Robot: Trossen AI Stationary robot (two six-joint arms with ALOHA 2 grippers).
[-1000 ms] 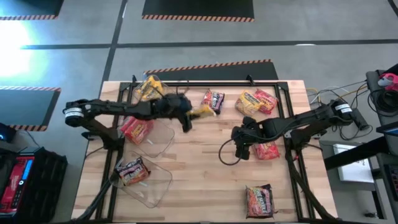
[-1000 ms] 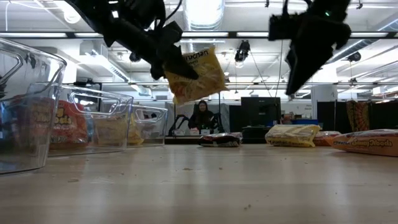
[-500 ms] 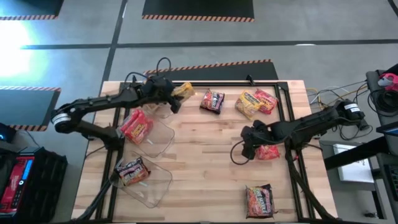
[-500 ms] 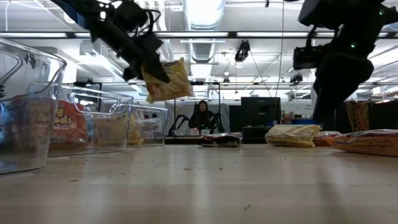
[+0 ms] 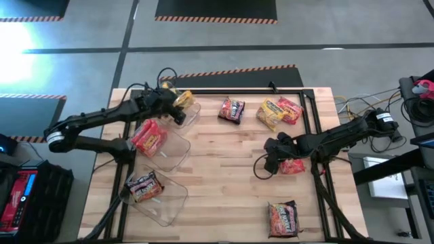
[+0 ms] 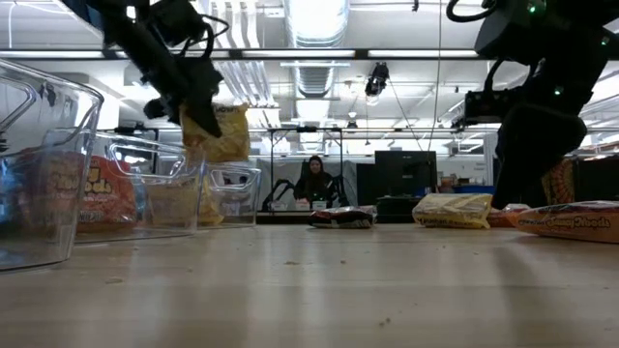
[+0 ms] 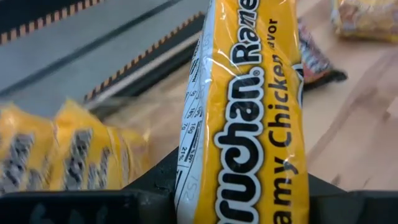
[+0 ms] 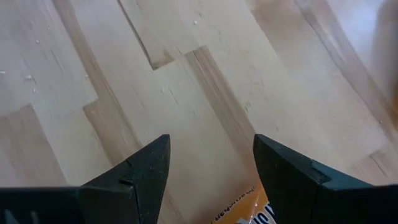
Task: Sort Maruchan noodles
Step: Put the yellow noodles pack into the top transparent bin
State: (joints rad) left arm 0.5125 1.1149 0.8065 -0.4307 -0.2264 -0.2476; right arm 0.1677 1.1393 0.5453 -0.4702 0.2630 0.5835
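Observation:
My left gripper (image 5: 176,104) is shut on a yellow Maruchan noodle packet (image 5: 184,99), high over the far-left clear bin (image 5: 194,115). That bin holds other yellow packets (image 7: 62,155). My right gripper (image 5: 270,157) hangs open just above the table. Its fingers (image 8: 146,171) stand beside the edge of a red-orange packet (image 5: 292,165), whose corner (image 8: 249,210) shows between them. I cannot tell whether they touch it. A dark packet (image 5: 232,108), a yellow one (image 5: 270,112) and a red one (image 5: 290,108) lie flat at the far side. My left gripper pinches the yellow packet between its two fingers, at the packet's upper end (image 6: 200,114). The fingers slant down from the table's left. The packet (image 7: 249,124) stands edge-on between them and hangs tilted below them (image 6: 224,137), lifted clear of table and bin.
Two more clear bins stand along the left side, one with a red packet (image 5: 148,137), one with a dark packet (image 5: 144,186). Another packet (image 5: 283,217) lies near the front right. A black frame (image 5: 308,108) rims the table. Bare wood lies in the middle.
My left gripper has carried the yellow packet toward the table's far left corner, over the bin, rolling as it went; the packet stays lifted and now hangs more upright. My right gripper has sunk toward the table beside the red-orange packet, still open.

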